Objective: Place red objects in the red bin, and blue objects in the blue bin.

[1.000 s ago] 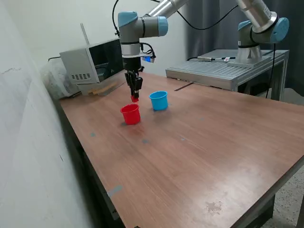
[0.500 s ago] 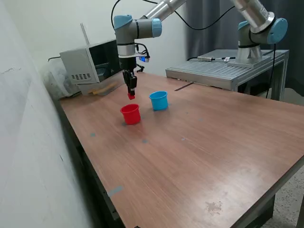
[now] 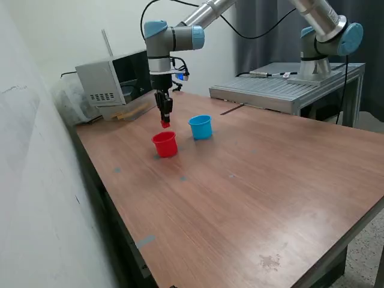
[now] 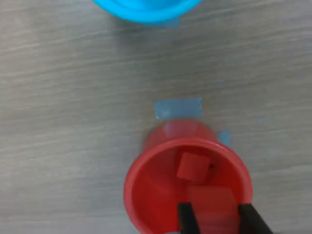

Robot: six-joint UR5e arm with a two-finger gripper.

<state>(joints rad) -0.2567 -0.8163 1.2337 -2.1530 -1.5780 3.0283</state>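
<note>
My gripper (image 3: 165, 122) hangs just above the red bin (image 3: 165, 144), shut on a small red cube (image 3: 165, 125). In the wrist view the held red cube (image 4: 212, 204) sits between the two dark fingers (image 4: 185, 220), over the open red bin (image 4: 140, 192). Another red cube (image 4: 192, 166) lies on the bin's floor. The blue bin (image 3: 200, 127) stands upright a short way toward the exterior view's right of the red one; only the blue bin's rim (image 4: 145, 10) shows in the wrist view.
A grey box-shaped device (image 3: 114, 81) stands at the back of the wooden table (image 3: 252, 192), behind the arm. A metal bench (image 3: 282, 90) and a second arm (image 3: 327, 36) are at the far right. Blue tape patches (image 4: 178, 108) mark the table by the red bin.
Over the last second my gripper shifted slightly toward the exterior view's left with the red cube, ending over the red bin. In the last half second it barely moved.
</note>
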